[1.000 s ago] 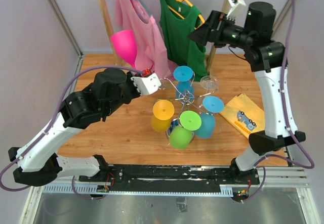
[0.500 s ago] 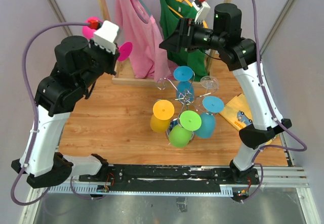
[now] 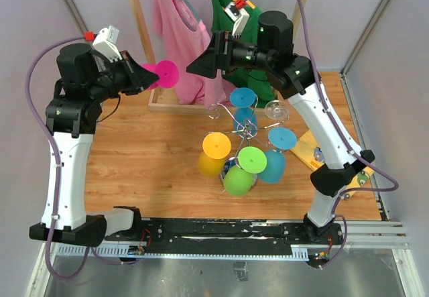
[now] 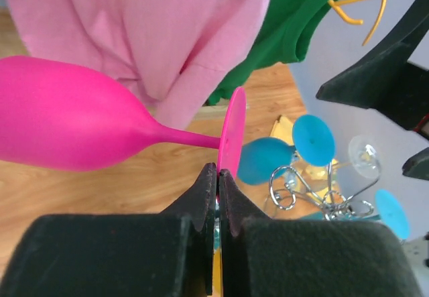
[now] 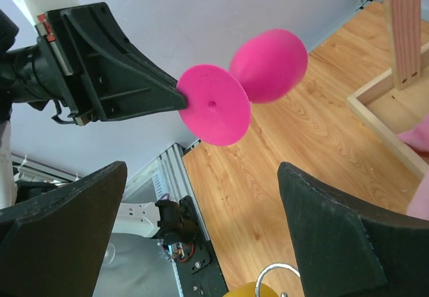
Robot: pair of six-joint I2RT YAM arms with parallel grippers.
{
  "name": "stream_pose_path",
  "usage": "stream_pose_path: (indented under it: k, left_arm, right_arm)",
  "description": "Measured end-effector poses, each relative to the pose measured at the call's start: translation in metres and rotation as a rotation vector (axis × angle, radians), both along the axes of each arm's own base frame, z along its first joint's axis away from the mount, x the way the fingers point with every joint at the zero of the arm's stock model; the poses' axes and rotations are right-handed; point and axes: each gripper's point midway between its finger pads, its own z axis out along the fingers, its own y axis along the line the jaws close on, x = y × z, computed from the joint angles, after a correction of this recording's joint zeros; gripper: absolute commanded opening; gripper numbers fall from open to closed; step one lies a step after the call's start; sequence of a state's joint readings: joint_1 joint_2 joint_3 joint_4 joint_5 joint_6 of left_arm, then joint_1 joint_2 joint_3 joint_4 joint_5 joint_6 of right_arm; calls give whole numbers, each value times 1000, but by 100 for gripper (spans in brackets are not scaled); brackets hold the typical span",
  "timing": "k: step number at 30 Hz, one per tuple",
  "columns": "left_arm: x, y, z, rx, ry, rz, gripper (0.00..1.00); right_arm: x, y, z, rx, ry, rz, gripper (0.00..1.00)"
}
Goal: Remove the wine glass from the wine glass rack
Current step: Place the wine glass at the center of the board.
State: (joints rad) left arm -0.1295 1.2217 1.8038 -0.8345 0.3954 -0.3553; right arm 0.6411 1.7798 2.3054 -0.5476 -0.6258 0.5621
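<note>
My left gripper [image 3: 150, 77] is shut on the rim of the round foot of a pink wine glass [image 3: 166, 74] and holds it high above the table's back left, clear of the rack. In the left wrist view the glass [image 4: 64, 123] lies sideways, with its foot pinched at my fingertips [image 4: 218, 173]. The chrome wine glass rack [image 3: 245, 131] stands mid-table with blue, yellow, green and clear glasses hanging on it. My right gripper [image 3: 199, 64] is open and empty, facing the pink glass [image 5: 214, 104] from the right, a short gap away.
A wooden clothes rail [image 3: 139, 22] at the back holds a pink shirt [image 3: 184, 35] and a green top [image 3: 234, 32], close behind both grippers. A yellow envelope [image 3: 315, 151] lies right of the rack. Walls close in on the left and right.
My left arm has lifted the pink glass up and away from the rack to the back left and turned its foot rightward. My right gripper has swung left toward it.
</note>
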Motion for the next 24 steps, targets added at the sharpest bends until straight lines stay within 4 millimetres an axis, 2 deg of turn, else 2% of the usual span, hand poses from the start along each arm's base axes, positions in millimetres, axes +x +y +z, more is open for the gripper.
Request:
stream_pose_path:
  k: [6,12,17,21,24]
  left_arm:
    - [9,1,-9,-195,99,-32,0]
    - [8,-2,5,-295,89,-81,0]
    - [-3,-8,17,-339,58,-128,0]
    - [-9,-11,25,-360,38,-156,0]
    - [-10,-13,29,-367,25,-169,0]
  right_arm:
    - [12,15,-15,23,58,21,92]
    - [16,29,-14,90,106,62,85]
    - [21,42,-12,143,142,99,78]
    - [25,49,-16,163,175,123,69]
    - [26,53,-16,181,193,140,57]
